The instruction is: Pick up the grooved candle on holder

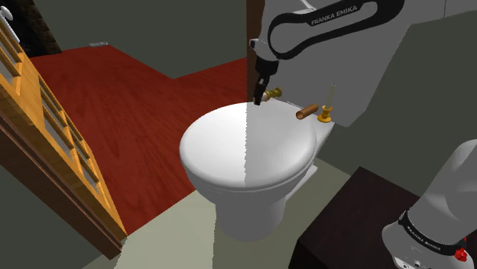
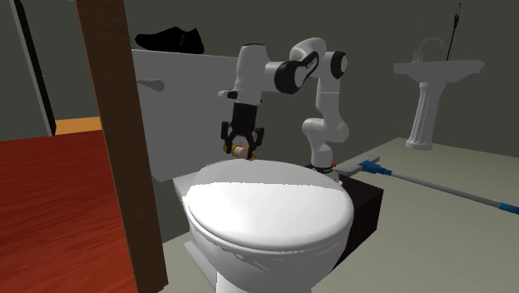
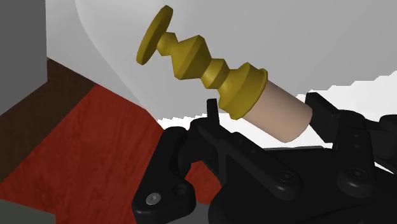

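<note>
End effector [image 2: 242, 148] clasping candle on holder [image 3: 216, 75] above toilet lid [image 2: 266, 208].

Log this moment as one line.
gripper: shut on candle on holder | pose: sideways, holder end jutting out | place: by toilet lid rear edge

1. The arm [image 2: 291, 73] is glossy white, made of rounded, tube-like links.
2. Dark, near-black joints [image 2: 336, 63] break up the white.
3. Pale "FRANKA EMIKA" lettering [image 1: 336, 18] runs along a dark band on an upper link. The same lettering appears on a black band near the base.
4. A small red mark [image 1: 459, 254] sits low on the base link.
5. The end effector [image 2: 242, 147] is all black and blocky, with round screws [image 3: 153, 199] sunk into its housing.
</note>
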Motion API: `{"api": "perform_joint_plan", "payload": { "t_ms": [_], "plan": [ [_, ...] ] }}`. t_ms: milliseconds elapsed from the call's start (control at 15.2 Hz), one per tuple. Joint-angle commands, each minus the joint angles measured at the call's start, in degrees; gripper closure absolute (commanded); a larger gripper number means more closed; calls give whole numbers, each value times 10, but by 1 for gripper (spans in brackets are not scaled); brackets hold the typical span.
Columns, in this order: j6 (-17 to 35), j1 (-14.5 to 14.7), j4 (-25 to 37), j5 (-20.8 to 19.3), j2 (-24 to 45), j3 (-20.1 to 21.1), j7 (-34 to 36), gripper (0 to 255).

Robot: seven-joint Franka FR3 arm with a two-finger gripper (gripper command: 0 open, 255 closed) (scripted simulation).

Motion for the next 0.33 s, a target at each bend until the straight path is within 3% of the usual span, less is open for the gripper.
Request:
{"api": "perform_joint_plan", "payload": {
  "t_ms": [0,264],
  "plan": [
    [-15,0,12,0,-3,0,0,255],
    [-31,0,26,1,-5,0,0,255]
  ]
}}
